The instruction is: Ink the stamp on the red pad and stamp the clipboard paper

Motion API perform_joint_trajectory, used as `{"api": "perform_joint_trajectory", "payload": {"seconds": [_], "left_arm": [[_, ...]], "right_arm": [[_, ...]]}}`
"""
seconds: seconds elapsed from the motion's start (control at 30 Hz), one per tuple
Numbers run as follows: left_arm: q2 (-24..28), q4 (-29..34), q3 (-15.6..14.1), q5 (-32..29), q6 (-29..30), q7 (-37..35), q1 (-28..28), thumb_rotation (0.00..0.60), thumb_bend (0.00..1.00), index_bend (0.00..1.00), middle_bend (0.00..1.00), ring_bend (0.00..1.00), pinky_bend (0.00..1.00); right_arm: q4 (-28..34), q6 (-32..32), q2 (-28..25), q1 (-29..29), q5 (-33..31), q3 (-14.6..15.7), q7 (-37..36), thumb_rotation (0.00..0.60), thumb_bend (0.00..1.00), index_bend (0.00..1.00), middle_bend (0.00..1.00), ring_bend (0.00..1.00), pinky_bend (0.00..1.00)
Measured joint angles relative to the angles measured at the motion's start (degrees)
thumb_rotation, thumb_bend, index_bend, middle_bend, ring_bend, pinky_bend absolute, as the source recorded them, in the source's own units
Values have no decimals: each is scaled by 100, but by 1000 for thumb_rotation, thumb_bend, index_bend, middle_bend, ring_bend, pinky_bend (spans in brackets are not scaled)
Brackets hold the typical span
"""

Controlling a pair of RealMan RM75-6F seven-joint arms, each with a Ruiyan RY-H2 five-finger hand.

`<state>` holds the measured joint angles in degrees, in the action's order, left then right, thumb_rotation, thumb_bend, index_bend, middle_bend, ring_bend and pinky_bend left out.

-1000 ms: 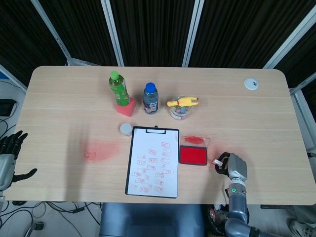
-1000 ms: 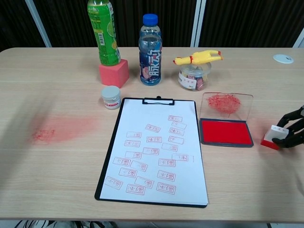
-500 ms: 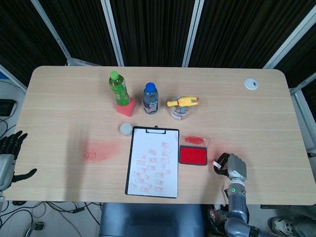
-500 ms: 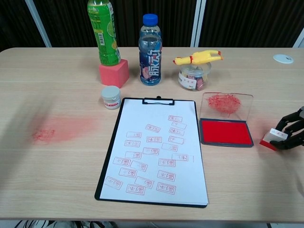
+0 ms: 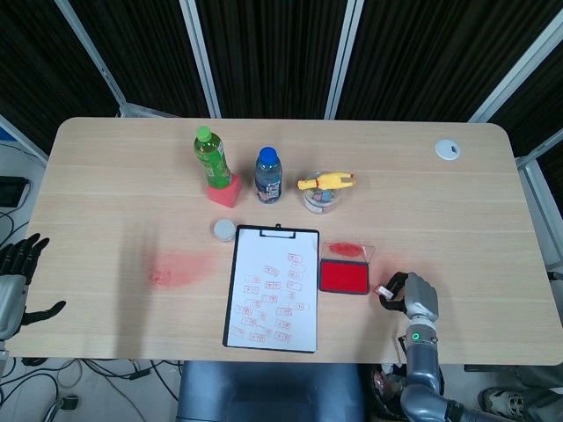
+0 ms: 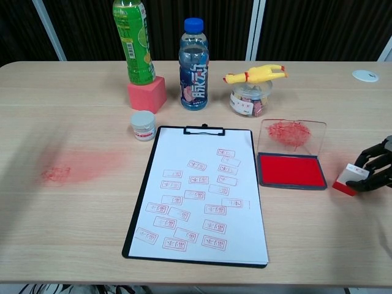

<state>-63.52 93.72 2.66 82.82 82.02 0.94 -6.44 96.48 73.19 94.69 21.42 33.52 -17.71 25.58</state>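
Chest view: my right hand (image 6: 375, 171) grips the small white stamp with the red base (image 6: 350, 179), fingers curled over it, stamp tilted with its red end at the wooden table (image 6: 318, 239). Just left of that hand sits the open red ink pad in its dark tray (image 6: 290, 171), clear ink-smeared lid (image 6: 291, 133) tilted up behind it. Further left, the black clipboard with white paper (image 6: 199, 196) carries many red imprints. Beyond the pad, a clear jar (image 6: 248, 100) holds small items I can't identify, a yellow rubber chicken (image 6: 255, 75) across its top. Head view: my left hand (image 5: 19, 277) is off the table's left edge, fingers spread, holding nothing.
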Motion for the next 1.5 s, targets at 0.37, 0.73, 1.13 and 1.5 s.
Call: {"api": "perform_joint_trajectory", "payload": {"seconds": [0.37, 0.73, 1.13, 1.5], "left_arm": [[9, 5, -5, 3, -4, -4, 2, 600, 44, 0, 0, 0, 0], [10, 7, -4, 4, -3, -4, 4, 600, 44, 0, 0, 0, 0], [11, 4, -1, 6, -1, -16, 5, 600, 44, 0, 0, 0, 0], [13, 3, -1, 6, 0, -21, 6, 600, 44, 0, 0, 0, 0]], "right_arm": [[122, -54, -109, 88, -218, 6, 101, 600, 329, 769, 571, 841, 870], [145, -45, -147, 136, -225, 52, 73, 600, 325, 741, 548, 842, 870], [147, -64, -171, 195, -252, 140, 114, 600, 314, 693, 507, 840, 870], [172, -69, -195, 242, -281, 188, 138, 600, 305, 645, 466, 838, 870]]}}
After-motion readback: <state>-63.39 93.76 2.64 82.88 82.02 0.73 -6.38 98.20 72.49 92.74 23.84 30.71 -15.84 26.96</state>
